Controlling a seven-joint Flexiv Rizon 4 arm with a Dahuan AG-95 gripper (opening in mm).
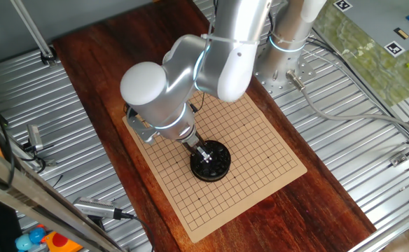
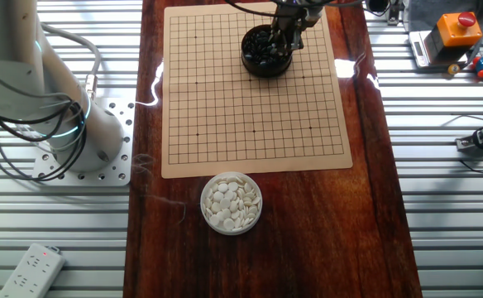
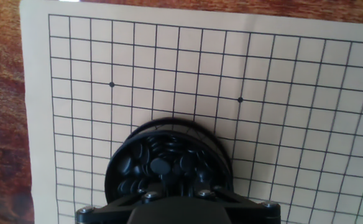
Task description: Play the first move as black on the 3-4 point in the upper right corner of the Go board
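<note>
Gripper (image 1: 206,155) dips into the black bowl (image 1: 219,165) of black stones (image 3: 163,163).

Glossy black stones (image 3: 161,165), polished wood table (image 2: 374,232)

wood table (image 2: 374,232) | Go board (image 2: 250,124) | bowl of white stones (image 2: 231,203)

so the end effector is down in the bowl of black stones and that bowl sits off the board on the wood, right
Not quite. The end effector is down in the bowl of black stones, but that bowl sits on the Go board, not on the wood. The other fixed view shows this; the white stones' bowl is the one on the wood.
</note>
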